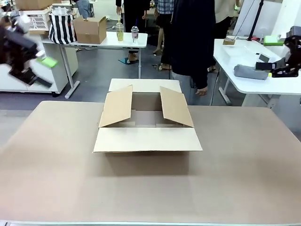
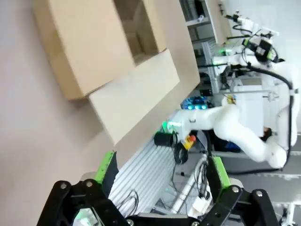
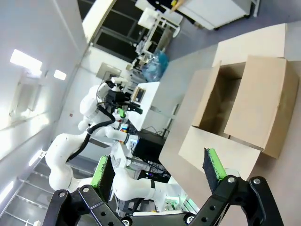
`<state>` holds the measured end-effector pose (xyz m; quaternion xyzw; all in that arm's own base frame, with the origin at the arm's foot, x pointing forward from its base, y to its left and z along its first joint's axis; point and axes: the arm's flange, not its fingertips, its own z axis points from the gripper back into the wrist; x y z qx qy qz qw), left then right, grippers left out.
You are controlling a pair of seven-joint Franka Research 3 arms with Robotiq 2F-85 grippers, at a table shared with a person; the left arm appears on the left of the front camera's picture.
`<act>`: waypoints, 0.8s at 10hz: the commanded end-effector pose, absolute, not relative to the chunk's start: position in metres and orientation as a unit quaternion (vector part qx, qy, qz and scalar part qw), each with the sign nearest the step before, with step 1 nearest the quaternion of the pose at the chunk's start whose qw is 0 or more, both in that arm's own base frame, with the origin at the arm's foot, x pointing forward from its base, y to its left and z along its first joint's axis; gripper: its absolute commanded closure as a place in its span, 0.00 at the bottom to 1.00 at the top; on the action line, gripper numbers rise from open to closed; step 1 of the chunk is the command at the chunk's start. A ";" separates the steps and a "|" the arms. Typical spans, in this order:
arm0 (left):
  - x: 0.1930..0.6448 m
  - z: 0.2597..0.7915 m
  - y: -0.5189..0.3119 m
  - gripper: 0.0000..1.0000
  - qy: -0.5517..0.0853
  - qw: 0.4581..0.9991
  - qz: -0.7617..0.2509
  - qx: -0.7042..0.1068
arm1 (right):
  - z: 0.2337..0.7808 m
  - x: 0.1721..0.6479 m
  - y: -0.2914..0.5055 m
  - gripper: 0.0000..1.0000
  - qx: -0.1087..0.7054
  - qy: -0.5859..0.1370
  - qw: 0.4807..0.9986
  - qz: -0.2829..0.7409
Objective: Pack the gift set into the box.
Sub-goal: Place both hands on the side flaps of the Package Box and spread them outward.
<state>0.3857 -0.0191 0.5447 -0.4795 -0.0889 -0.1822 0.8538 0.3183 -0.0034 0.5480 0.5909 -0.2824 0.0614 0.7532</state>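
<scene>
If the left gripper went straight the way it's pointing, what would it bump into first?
Probably the box's folded-out flap near the table edge, though depth is hard to judge.

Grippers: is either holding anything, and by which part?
Nothing is held: the left gripper and right gripper are both open and empty, away from the cardboard box.

the left hand [image 2: 162,169] has its fingers wide apart, with the open-flapped box [image 2: 89,52] on the table [image 2: 28,141] beyond.
</scene>
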 end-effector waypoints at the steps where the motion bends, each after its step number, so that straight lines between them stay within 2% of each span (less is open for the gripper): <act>1: 0.403 0.560 -0.097 0.00 -0.124 0.873 -0.182 -0.435 | 0.548 0.324 -0.002 0.00 0.596 -0.296 0.743 0.071; 4: 0.400 0.550 -0.221 0.00 -0.140 0.912 -0.233 -0.306 | 0.548 0.324 -0.002 0.00 0.596 -0.296 0.743 0.071; 6: 0.389 0.520 -0.311 0.00 -0.210 0.934 -0.244 -0.156 | 0.548 0.324 -0.002 0.00 0.596 -0.296 0.743 0.071; 8: 0.392 0.480 -0.369 0.00 -0.236 0.936 -0.261 -0.009 | 0.548 0.324 -0.002 0.00 0.596 -0.296 0.743 0.071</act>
